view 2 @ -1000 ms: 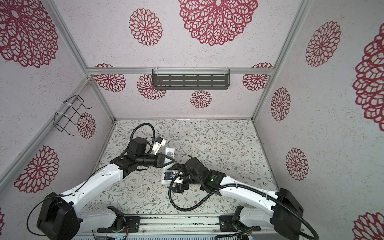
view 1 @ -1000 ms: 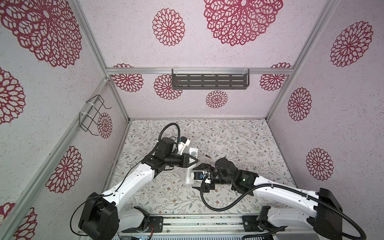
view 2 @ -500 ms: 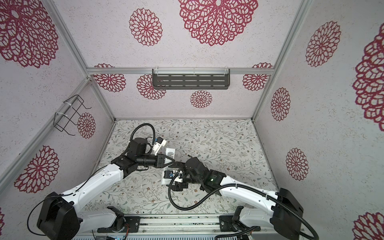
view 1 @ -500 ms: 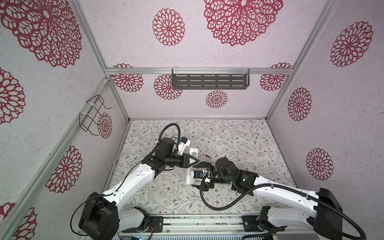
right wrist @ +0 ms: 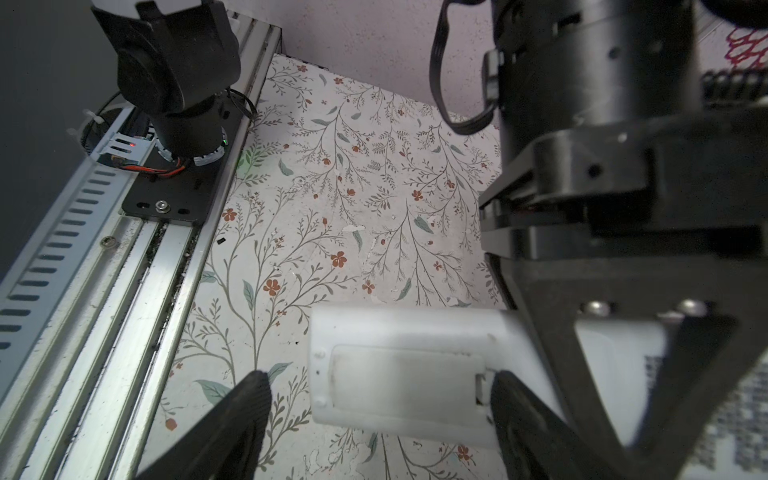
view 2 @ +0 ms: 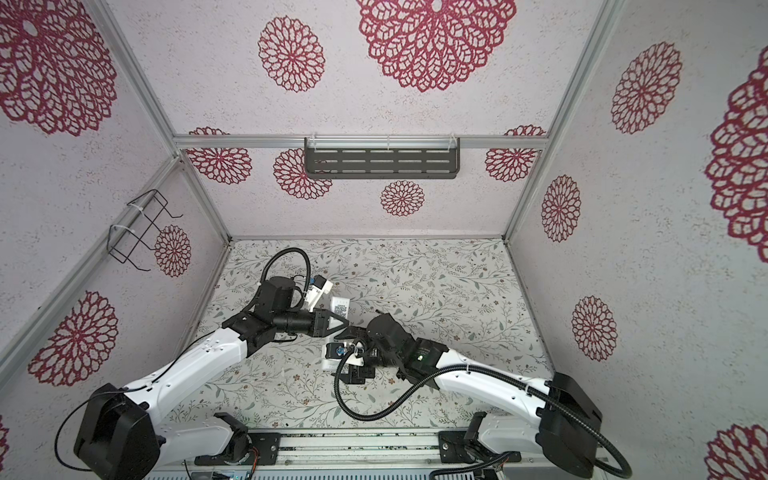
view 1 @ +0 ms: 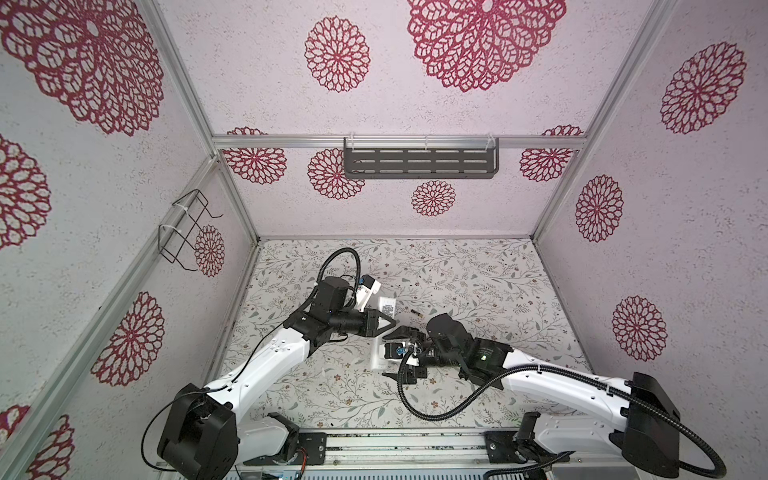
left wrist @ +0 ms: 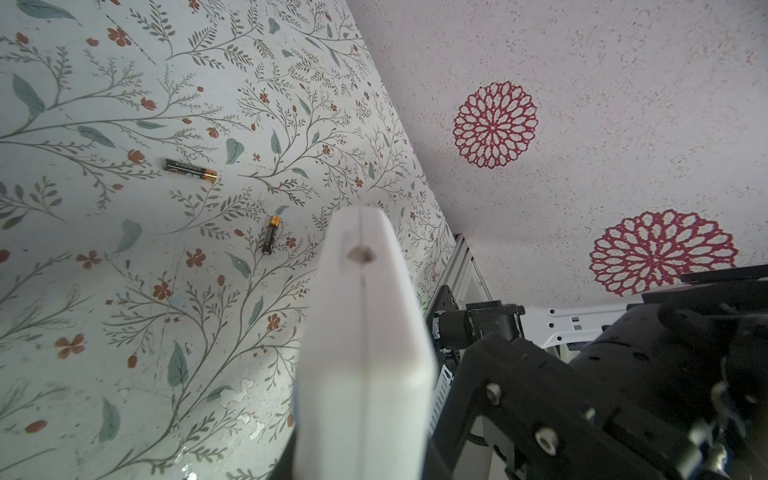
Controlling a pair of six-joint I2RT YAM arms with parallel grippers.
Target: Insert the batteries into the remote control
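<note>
Sprawling floral tabletop (view 1: 478,270), rosette-patterned walls (view 1: 685,249)

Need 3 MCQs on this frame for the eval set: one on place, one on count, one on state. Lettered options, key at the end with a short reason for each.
1. Where are the batteries?
A) loose on the table
B) inside the remote
C) under the remote

2. How many batteries show in the left wrist view?
A) one
B) two
C) four

3. What state is the left gripper in?
A) open
B) shut on a battery
C) shut on the remote

Key:
1 A: both lie on the floral table, apart from the remote.
2 B: two dark cylinders with gold ends are in view.
3 C: its jaws are closed on the white remote, as the right wrist view shows.
</note>
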